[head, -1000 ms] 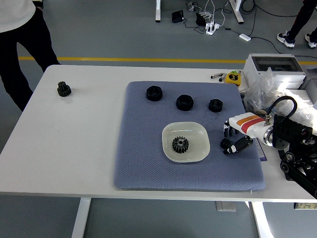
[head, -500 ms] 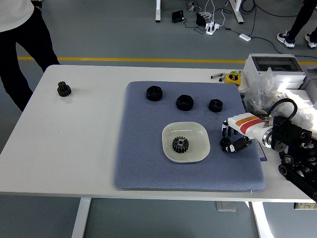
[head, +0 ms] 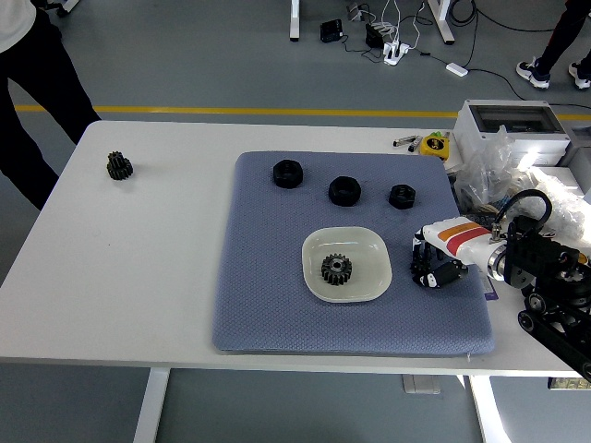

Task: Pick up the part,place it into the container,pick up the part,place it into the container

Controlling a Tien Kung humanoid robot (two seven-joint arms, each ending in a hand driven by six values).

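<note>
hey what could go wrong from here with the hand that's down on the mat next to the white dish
1. The right hand is curled over a small dark part on the blue mat; the grasp is mostly hidden, so the part might slip on lifting.
2. The dish lies close beside that hand, so a low carry could bump its rim.
3. A gear already sits mid-dish; a dropped part could hit it and bounce out.

No readable text, label, brand, number or sign appeared anywhere. The orange and red stripes on the robot's white right forearm cover (head: 459, 233) carried no lettering, and any print on the small yellow object (head: 433, 145) at the white table's (head: 138, 268) far edge was too small to read.
</note>
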